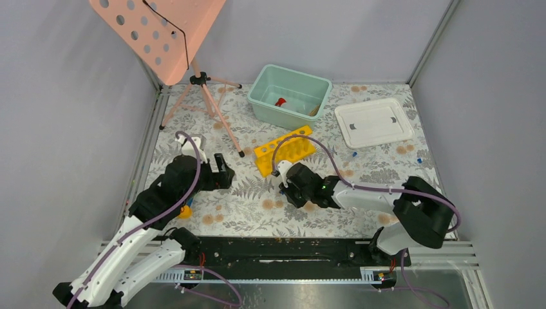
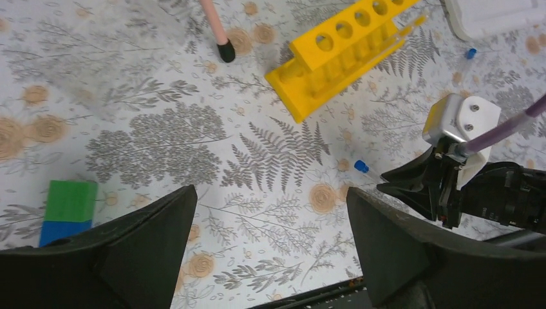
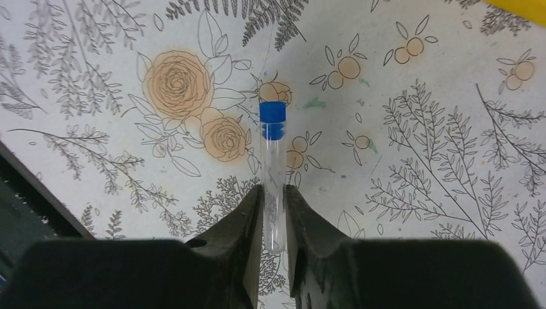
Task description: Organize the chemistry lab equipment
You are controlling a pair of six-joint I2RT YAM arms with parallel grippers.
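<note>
Right gripper (image 3: 273, 193) is pinching a blue-capped tube (image 3: 273, 154) by its clear lower end. The tube is just above the table (image 1: 244, 206) near the yellow rack (image 1: 285, 149), probably bound for its holes. Left gripper (image 2: 270, 193) is hanging wide, holding nothing.

We record the yellow rack (image 1: 285, 149) set askew between the teal tub (image 1: 283, 118) and the right gripper (image 1: 284, 188), the white lid (image 1: 374, 122) flat just right of the tub, the left gripper (image 1: 225, 172) well apart.
</note>
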